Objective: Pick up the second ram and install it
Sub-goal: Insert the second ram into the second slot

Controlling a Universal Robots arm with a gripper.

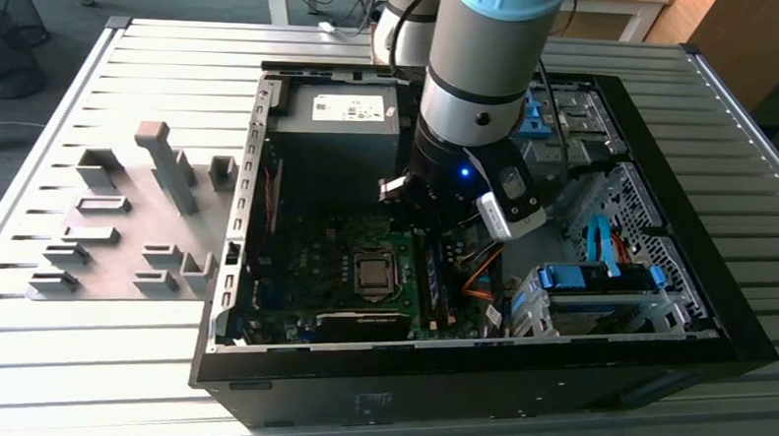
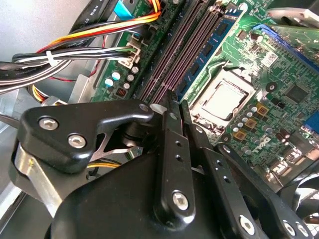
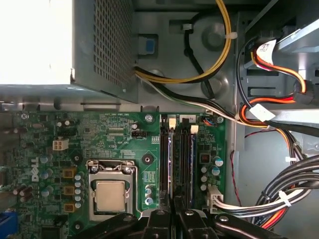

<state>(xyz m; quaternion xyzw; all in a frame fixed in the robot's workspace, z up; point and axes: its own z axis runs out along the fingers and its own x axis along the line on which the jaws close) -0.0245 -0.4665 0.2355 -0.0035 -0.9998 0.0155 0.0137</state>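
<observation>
Here, in the second wrist view, the gripper (image 2: 174,102) has its two black fingers (image 2: 172,149) pressed together with nothing between them, their tips just above the memory slots (image 2: 182,50). One slot already carries a blue ram stick (image 2: 207,50) with black chips, lying beside the empty dark slots; whether it is the second ram I cannot tell. Next to it sits the processor socket (image 2: 224,102) on the green motherboard (image 2: 279,74). In the first wrist view the fingertips (image 3: 157,219) hang over the same slot row (image 3: 179,154), with the bundled cables (image 3: 279,194) near and the grey power supply (image 3: 99,45) beyond. In the exterior view the arm (image 1: 482,74) reaches down into the open computer case (image 1: 700,320), and grey holder blocks (image 1: 113,226) stand well apart on the slatted table (image 1: 41,360).
</observation>
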